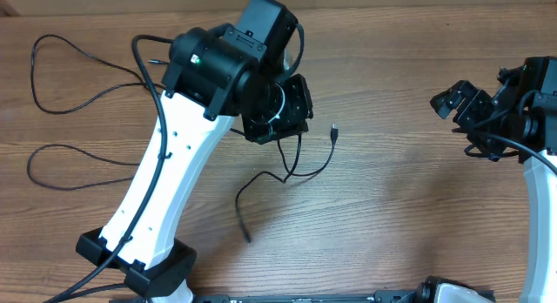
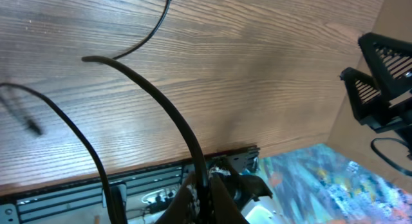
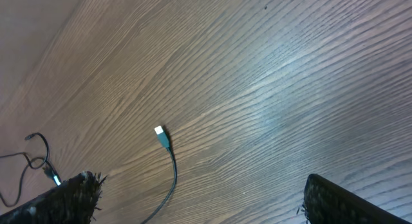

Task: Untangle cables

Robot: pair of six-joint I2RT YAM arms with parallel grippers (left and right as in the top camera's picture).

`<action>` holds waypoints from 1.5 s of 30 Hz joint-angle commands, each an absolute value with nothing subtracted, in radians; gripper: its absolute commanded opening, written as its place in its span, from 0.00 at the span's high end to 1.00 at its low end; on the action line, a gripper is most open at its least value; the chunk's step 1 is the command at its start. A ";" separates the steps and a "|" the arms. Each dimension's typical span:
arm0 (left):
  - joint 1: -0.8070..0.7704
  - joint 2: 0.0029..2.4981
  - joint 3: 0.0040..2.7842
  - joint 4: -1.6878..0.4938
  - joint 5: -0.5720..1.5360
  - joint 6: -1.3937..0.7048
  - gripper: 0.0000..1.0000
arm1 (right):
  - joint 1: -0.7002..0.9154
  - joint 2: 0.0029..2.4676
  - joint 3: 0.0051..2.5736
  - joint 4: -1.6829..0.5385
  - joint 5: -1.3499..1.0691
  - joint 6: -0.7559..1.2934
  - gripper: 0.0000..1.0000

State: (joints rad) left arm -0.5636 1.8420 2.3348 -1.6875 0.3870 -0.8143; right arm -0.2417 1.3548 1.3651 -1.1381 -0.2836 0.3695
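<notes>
The left gripper (image 2: 206, 201) was closed narrowly on one of the cables (image 1: 288, 159), and in the left wrist view that black cord rose from between its fingers and curved up and over to the left above the bench (image 1: 409, 207). From overhead, the left arm reached in over the middle of the bench with its gripper pointing down, and a small bunch of thin strands hung below it. One strand swung out to the right and ended in a small plug (image 1: 334, 131) lying on the wood, just beside the gripper. Another strand ran down and to the left, then trailed toward the near edge, where its end lay free. More cord lay in loose loops (image 1: 31, 77) on the far left of the bench, well apart from the gripper; whether these loops joined the held bunch could not be told, because the arm covered the stretch between them. The right gripper (image 1: 459, 103) was raised at the right side, well apart from every cable, with its fingers spread wide and nothing between them. In the right wrist view, its two fingertips sat at the bottom corners, and a cord with a pale plug tip lay on the wood between them.
</notes>
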 commanded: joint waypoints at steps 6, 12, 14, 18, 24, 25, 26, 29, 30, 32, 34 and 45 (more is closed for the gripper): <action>-0.550 1.808 2.352 -1.690 0.223 -0.777 0.96 | -0.243 1.345 1.394 -1.135 -0.277 0.370 0.00; -0.479 1.708 2.352 -1.690 0.182 -0.687 0.96 | -0.243 1.345 1.394 -1.135 -0.277 0.370 0.00; -0.435 1.662 2.352 -1.690 0.120 -0.688 0.96 | -0.243 1.345 1.394 -1.135 -0.277 0.370 0.00; -0.364 1.608 2.349 -1.690 0.155 -0.646 0.96 | -0.243 1.345 1.394 -1.135 -0.277 0.370 0.00; -0.381 1.584 2.318 -1.689 0.149 -0.635 0.96 | -0.243 1.345 1.394 -1.135 -0.277 0.370 0.00; -0.387 1.586 2.310 -1.690 0.145 -0.634 0.96 | -0.243 1.345 1.394 -1.135 -0.277 0.370 0.00; -0.391 1.586 2.301 -1.689 0.146 -0.627 0.96 | -0.243 1.345 1.394 -1.135 -0.277 0.370 0.00; -0.402 1.586 2.255 -1.689 0.147 -0.624 0.96 | -0.243 1.345 1.394 -1.135 -0.277 0.370 0.00; -0.403 1.587 2.235 -1.687 0.149 -0.629 0.96 | -0.243 1.345 1.394 -1.135 -0.277 0.370 0.00; -0.403 1.588 2.202 -1.668 0.186 -0.621 0.96 | -0.243 1.345 1.394 -1.135 -0.277 0.370 0.00; -0.410 1.588 2.173 -1.617 0.289 -0.553 0.96 | -0.243 1.345 1.394 -1.135 -0.277 0.370 0.00; -0.412 1.590 2.160 -1.671 0.340 -0.451 0.96 | -0.243 1.345 1.394 -1.135 -0.277 0.370 0.00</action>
